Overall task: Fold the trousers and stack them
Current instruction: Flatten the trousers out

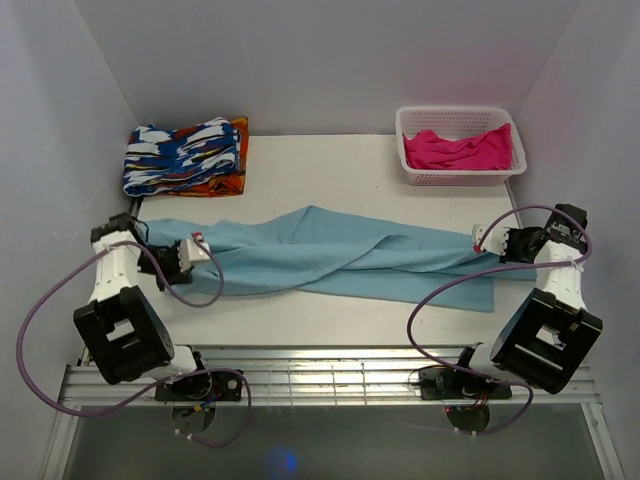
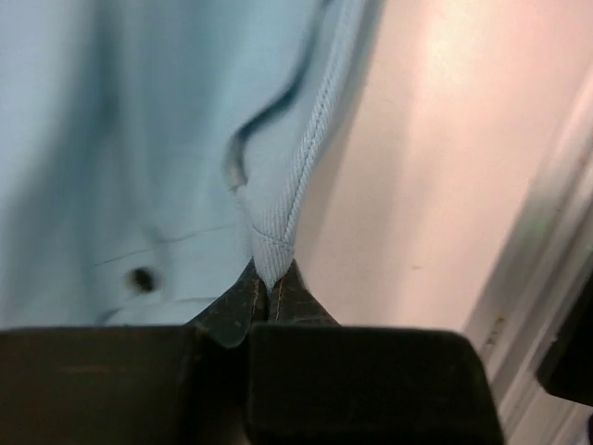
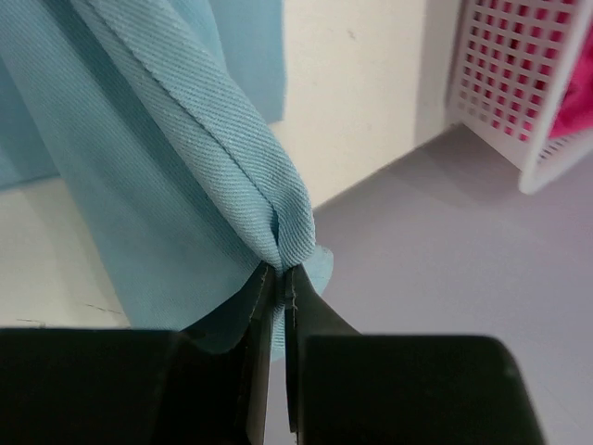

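— Starting at the left gripper (image 2: 269,289), how are the jaws found?
— They are seen pressed together, with a stitched corner of the trousers (image 2: 139,139) pinched between the tips. A seamed edge is seen rising from the pinch, and the bare table (image 2: 435,185) is shown just beside it.
— And the right gripper (image 3: 281,273)?
— Its jaws are likewise closed, with only a thin slit left between them. A bunched fold of the same light-blue cloth is clamped there and is gathered into a ridge above the tips.
— Where is the garment placed on the whole?
— It is laid across the middle of the table from left to right, stretched between the two grippers, with one end held by each. Long folds and a twist are seen along its length, and a flap is spread toward the near edge on the right side.
— What is found farther out?
— A folded blue, white and orange patterned cloth (image 1: 185,158) is set at the far left corner, apart from the trousers. A white basket (image 1: 460,179) is placed at the far right corner, and a bright pink garment (image 1: 460,150) is held in it. A corner of that basket is also caught in the right wrist view, beyond the clamped fold.
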Robot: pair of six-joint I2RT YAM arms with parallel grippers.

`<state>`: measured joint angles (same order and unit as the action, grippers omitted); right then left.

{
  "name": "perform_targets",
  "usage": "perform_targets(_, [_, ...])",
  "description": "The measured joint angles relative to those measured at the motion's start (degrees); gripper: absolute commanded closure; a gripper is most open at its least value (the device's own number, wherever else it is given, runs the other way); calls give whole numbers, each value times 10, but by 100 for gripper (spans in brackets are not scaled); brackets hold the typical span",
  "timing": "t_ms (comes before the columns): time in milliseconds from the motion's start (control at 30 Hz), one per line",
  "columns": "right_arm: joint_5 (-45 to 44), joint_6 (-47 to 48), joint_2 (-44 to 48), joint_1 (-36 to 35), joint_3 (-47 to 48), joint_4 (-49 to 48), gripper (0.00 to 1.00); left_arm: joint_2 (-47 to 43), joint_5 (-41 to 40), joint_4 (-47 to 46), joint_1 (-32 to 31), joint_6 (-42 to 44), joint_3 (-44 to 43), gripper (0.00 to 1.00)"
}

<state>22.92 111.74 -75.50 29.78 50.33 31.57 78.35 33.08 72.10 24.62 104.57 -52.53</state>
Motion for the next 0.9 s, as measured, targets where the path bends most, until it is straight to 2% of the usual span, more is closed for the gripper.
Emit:
perform_targets(233, [46,-50,-8,13,92,5,92,68,146,31,26,-180,-339,100])
perform_targets(333, [67,-70,-23,12,131,-2,92,115,182,-32,32,-327,-434,100])
perform_targets(467, [64,-114,-65,-17,148,-53,92,159,159,-245,32,-539,-407,100])
perform_targets(567, [43,-156,-116,-57,151,-91,92,218,106,-365,23,-642,-387,100])
perform_targets(700, [11,-191,-182,-116,155,-104,92,301,49,-464,2,-695,-364,100])
perform_targets(900, [-42,-203,-214,-163,132,-102,92,317,-10,-531,-33,-682,-229,100])
